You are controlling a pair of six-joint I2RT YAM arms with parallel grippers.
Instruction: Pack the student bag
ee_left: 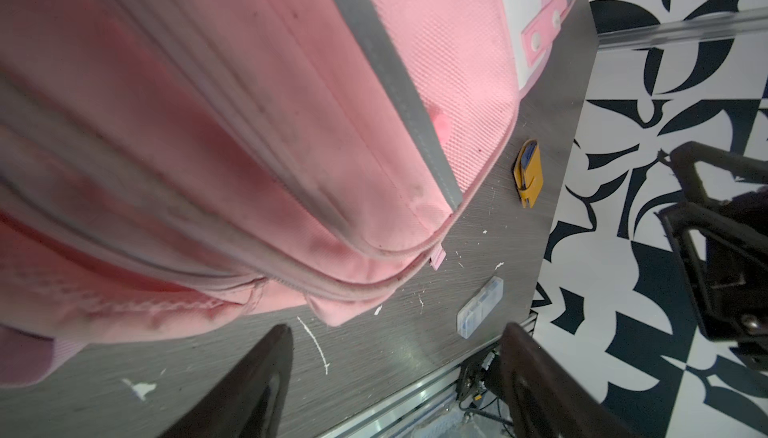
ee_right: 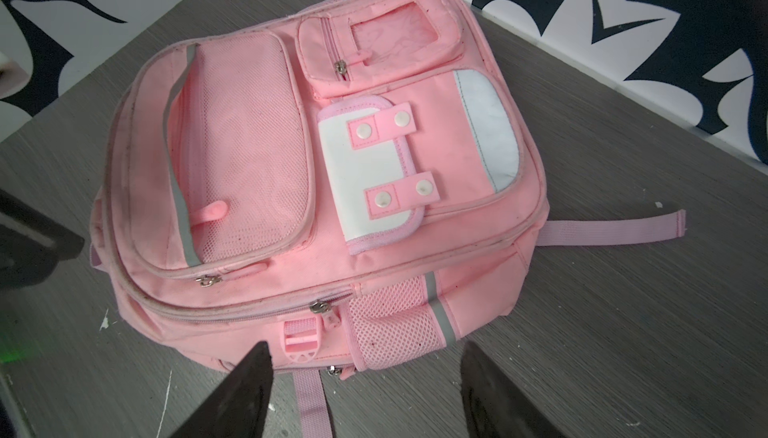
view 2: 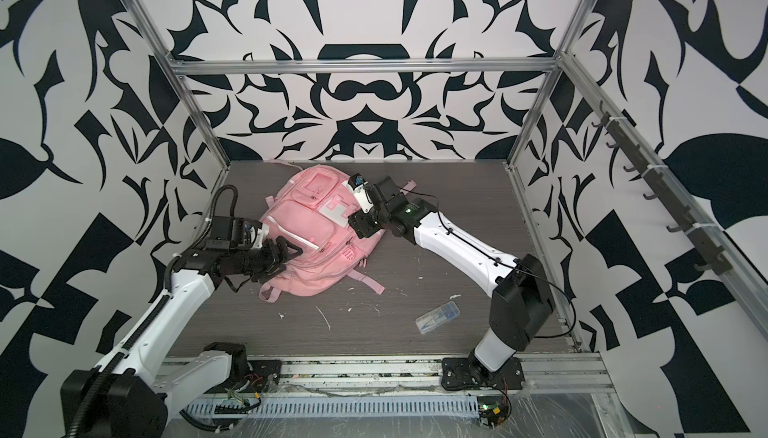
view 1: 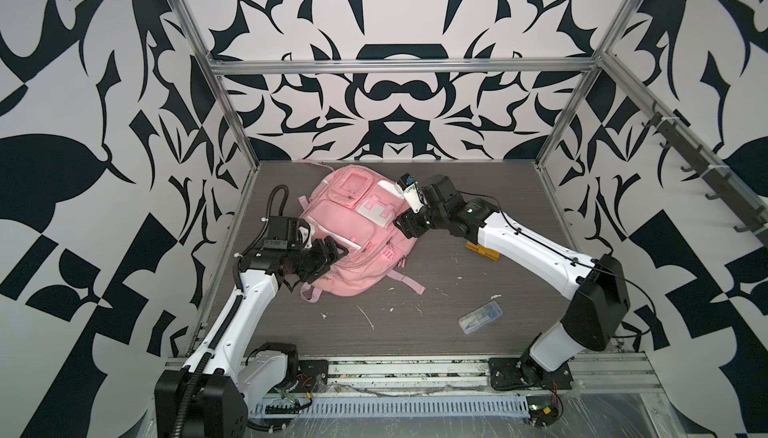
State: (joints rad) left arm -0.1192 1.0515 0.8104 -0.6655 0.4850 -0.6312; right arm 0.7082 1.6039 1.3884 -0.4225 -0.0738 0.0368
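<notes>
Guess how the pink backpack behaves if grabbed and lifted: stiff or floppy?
Likely floppy: the backpack is soft fabric, creased and sagging. Probably light for its size: its panels look slack, not bulging. Its loose strap may trail and snag.

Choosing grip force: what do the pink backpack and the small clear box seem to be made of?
The student bag looks like matte woven pink fabric: visible weave, stitched seams, mesh pockets. The small box looks like clear, glossy hard plastic, since its contents show through; which plastic can't be told.
</notes>
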